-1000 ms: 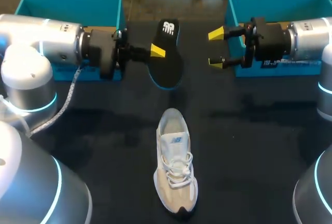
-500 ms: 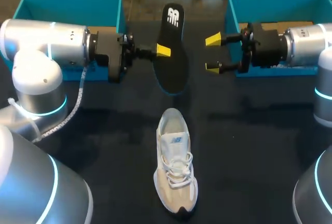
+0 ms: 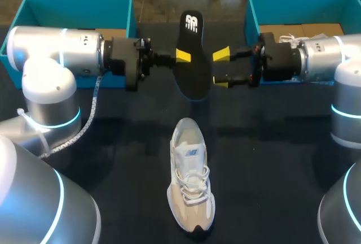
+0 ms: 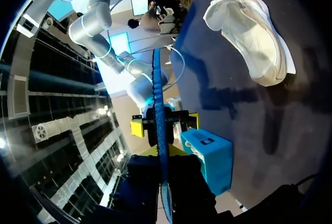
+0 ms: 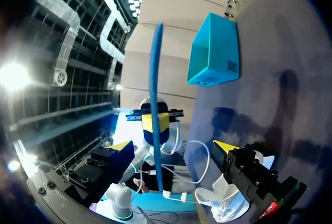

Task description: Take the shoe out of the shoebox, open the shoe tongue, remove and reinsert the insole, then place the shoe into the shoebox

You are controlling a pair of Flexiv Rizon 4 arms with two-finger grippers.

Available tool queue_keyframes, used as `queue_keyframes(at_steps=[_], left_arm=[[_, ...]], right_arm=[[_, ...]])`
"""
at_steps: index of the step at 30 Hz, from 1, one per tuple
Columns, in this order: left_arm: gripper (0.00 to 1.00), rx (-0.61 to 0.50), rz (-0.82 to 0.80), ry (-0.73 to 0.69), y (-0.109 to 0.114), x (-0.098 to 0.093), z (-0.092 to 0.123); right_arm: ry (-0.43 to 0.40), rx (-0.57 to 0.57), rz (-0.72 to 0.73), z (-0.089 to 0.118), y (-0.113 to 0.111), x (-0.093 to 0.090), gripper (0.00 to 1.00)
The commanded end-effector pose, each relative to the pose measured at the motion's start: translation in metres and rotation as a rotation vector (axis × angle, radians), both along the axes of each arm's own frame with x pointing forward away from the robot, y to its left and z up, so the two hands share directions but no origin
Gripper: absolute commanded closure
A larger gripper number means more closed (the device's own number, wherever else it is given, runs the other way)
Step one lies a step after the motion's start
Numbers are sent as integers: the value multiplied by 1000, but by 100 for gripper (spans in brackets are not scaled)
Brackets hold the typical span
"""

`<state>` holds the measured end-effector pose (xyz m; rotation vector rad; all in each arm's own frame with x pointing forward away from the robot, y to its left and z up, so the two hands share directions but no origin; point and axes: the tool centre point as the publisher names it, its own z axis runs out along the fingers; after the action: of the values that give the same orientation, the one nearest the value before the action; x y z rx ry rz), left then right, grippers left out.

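Observation:
A black insole (image 3: 192,57) with a blue edge hangs above the table's far middle, with my left gripper (image 3: 181,56) shut on its left edge. My right gripper (image 3: 220,68) stands open just right of the insole, its yellow tips close to that edge. The white shoe (image 3: 190,182) lies on the dark table nearer the front, toe toward the front. In the left wrist view the insole (image 4: 158,130) shows edge-on, the shoe (image 4: 249,32) off to one side. In the right wrist view my right gripper (image 5: 173,146) faces the edge-on insole (image 5: 154,105).
A teal box (image 3: 73,7) stands at the back left behind my left arm. A second teal box (image 3: 299,1), holding white paper, stands at the back right behind my right arm. Dark tabletop (image 3: 271,159) surrounds the shoe.
My left gripper has carried the insole rightward toward the middle. My right gripper, still open, has moved left until its tips are close to the insole. The shoe has not moved.

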<state>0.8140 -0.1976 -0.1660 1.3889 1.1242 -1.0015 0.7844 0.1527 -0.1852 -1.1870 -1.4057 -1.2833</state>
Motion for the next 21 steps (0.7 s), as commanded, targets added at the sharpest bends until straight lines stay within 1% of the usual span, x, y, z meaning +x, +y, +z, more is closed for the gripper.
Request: queue_keyframes(at_steps=[1, 6, 7, 9, 10, 11, 13, 17, 21], left_arm=[[100, -3, 8, 12, -9, 4, -6], [100, -3, 24, 11, -12, 11, -9], [100, -2, 31, 10, -13, 13, -10], [100, 5, 39, 0, -15, 17, -10], [100, 5, 40, 0, -16, 19, -10], [100, 5, 40, 1, -16, 21, -10], [100, 5, 41, 8, -17, 24, -11], [100, 3, 31, 18, -21, 24, -16], [100, 4, 25, 21, -23, 24, -18]], right_arm=[[-6, -5, 9, -1, 13, 4, 0], [-30, 0, 30, -1, 20, 1, 0], [-34, 2, 34, -1, 21, 0, 2], [-35, 2, 37, -2, 24, -2, 11], [-36, 2, 39, -3, 25, -3, 19], [-35, -1, 43, -3, 26, -4, 35], [-34, -3, 44, -4, 27, -5, 47], [-35, -1, 44, -4, 27, -6, 52], [-38, 0, 48, -3, 29, -6, 53]])
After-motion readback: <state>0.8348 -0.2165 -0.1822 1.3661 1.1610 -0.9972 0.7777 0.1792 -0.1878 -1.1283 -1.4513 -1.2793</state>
